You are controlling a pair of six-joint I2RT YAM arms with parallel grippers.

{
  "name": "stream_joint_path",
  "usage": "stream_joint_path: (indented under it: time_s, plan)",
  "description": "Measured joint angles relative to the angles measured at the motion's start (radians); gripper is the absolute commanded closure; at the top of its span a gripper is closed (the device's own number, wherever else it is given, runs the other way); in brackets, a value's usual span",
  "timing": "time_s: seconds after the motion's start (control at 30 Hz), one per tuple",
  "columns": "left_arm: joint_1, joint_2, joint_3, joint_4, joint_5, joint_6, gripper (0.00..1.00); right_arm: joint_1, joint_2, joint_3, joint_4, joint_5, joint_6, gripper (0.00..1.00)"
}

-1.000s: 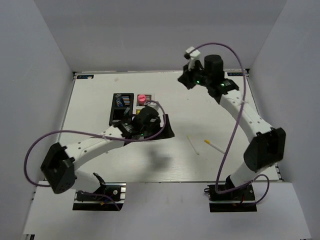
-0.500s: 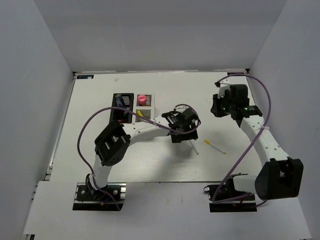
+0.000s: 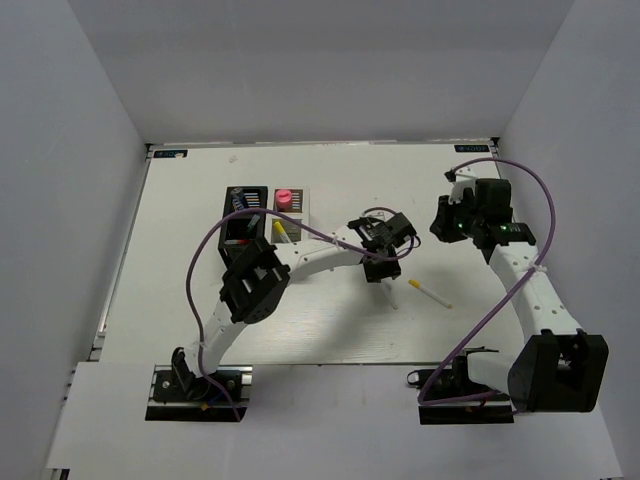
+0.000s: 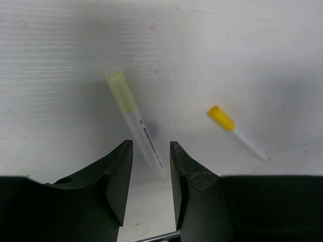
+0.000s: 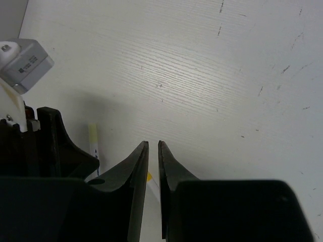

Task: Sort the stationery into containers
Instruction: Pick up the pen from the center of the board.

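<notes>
left gripper (image 4: 151, 146) closest by far, moving over white stick (image 4: 135, 118), which lies flat right of organiser boxes (image 3: 226, 215). jaws part open, straddling stick's bare tail, not pinching far as I can tell. long axis runs far-left to near-right, skewed across gap, pale cap end pointing away from jaws. second stick (image 4: 237, 133) just right. right gripper (image 5: 153, 143) well apart, far right, jaws barely parted, empty.

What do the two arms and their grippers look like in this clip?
Both arms, left arm and right arm, have white links, bulky black joint housings and black bases; a purple cable loops along each. The left gripper and right gripper have matte black wedge-shaped fingers.
</notes>
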Motion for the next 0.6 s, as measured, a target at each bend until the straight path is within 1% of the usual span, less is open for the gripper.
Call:
stream_joint_path:
  time_s: [0.17, 0.23, 0.33, 0.47, 0.53, 0.6]
  plan:
    - [-0.002, 0.038, 0.017, -0.063, -0.005, -0.003, 0.56, -0.027, -0.013, -0.008, 0.003, -0.021, 0.001, 0.80]
    - [-0.003, 0.039, 0.019, -0.087, -0.007, -0.004, 0.60, -0.033, -0.018, -0.019, 0.002, -0.029, 0.002, 0.80]
    - [-0.004, 0.050, 0.058, -0.120, -0.012, -0.003, 0.62, -0.054, -0.022, -0.032, 0.002, -0.042, 0.005, 0.80]
    - [-0.005, 0.100, 0.136, -0.133, -0.017, 0.004, 0.62, -0.079, -0.031, -0.041, 0.003, -0.054, 0.011, 0.80]
    - [-0.006, 0.115, 0.145, -0.140, -0.017, 0.008, 0.58, -0.087, -0.043, -0.056, 0.003, -0.058, 0.012, 0.80]
    - [-0.006, 0.122, 0.144, -0.156, -0.018, 0.011, 0.58, -0.093, -0.055, -0.071, 0.002, -0.062, 0.016, 0.80]
